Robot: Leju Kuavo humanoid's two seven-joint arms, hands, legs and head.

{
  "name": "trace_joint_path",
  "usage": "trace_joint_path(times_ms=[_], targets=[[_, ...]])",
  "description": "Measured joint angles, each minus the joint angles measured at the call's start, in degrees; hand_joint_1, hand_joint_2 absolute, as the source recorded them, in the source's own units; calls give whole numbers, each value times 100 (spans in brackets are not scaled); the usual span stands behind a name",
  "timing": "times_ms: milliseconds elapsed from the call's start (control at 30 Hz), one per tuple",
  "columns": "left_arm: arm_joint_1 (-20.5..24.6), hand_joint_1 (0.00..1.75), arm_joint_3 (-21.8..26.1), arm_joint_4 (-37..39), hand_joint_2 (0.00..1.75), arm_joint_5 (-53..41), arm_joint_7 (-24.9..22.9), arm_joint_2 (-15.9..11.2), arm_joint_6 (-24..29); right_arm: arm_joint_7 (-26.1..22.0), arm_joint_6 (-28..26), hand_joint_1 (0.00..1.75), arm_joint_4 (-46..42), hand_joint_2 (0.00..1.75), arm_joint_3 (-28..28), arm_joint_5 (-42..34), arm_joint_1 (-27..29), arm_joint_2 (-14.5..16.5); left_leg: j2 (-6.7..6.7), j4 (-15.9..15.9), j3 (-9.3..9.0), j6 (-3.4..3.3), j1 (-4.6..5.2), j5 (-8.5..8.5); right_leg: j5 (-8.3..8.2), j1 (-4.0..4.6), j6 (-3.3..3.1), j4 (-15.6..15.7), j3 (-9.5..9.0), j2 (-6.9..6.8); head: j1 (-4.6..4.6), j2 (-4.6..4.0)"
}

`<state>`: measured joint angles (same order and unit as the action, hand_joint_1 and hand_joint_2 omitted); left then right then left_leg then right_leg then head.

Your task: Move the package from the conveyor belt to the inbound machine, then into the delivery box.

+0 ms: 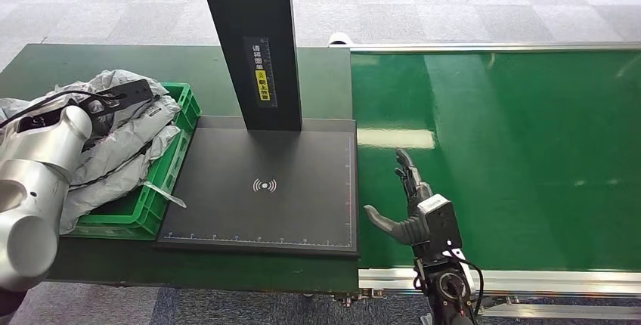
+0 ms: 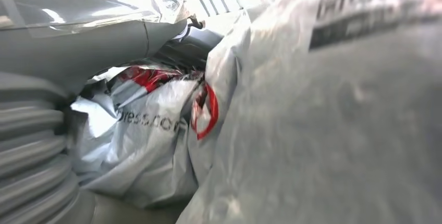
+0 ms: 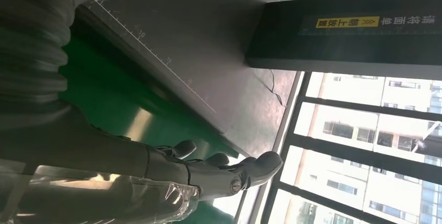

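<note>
Grey packages (image 1: 121,140) are piled in the green box (image 1: 178,155) at 9 o'clock, so the drop-off step looks about done. Left hand (image 1: 125,92) is down among them; can't tell if its fingers grip anything. Right hand (image 1: 408,208) hangs released over the belt (image 1: 514,159) at 5 o'clock. Scanner pad (image 1: 261,185) sits bare. Next, probably lift the left arm out.
</note>
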<state>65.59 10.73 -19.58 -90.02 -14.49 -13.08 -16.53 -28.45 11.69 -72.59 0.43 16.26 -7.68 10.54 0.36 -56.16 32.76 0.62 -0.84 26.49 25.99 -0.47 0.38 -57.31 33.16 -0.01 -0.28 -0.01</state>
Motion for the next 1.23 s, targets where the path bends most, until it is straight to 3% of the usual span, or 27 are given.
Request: trace_joint_path(times_ms=[67,500,833,933,1033,1133,1233], targets=[[3,0,-32,-14,0,11,2,34,140,25,-2,0,-4,175,-19,21,0,10,0,0,0,0,0,0,0,0,0,0,0,-1,0,1],[8,0,-58,-148,0,57,17,166,598,103,0,0,-62,175,-132,84,3,89,0,0,2,0,0,-1,0,0,0,0,2,-3,-1,1],[4,0,-75,-410,0,374,300,293,1311,105,26,0,-179,175,-158,101,111,101,2,0,6,1,0,0,0,0,0,0,6,0,-1,1],[-19,0,-70,-521,0,470,408,301,1749,104,28,0,-196,175,-163,103,128,102,2,0,7,1,0,0,0,0,0,0,7,0,-1,1],[-82,0,-30,-736,0,782,733,332,2611,105,30,0,-223,175,-164,92,142,103,2,0,7,1,-1,0,0,1,0,-1,8,0,0,1],[-183,0,77,-1090,0,1467,1468,403,3580,105,21,0,-243,175,-152,76,152,104,2,0,8,1,0,0,0,0,0,-1,8,0,-1,1],[-304,0,213,-1491,0,2419,2314,507,3919,99,2,0,-244,175,-123,57,152,107,1,0,9,1,1,0,0,-1,0,-1,8,0,0,1]])
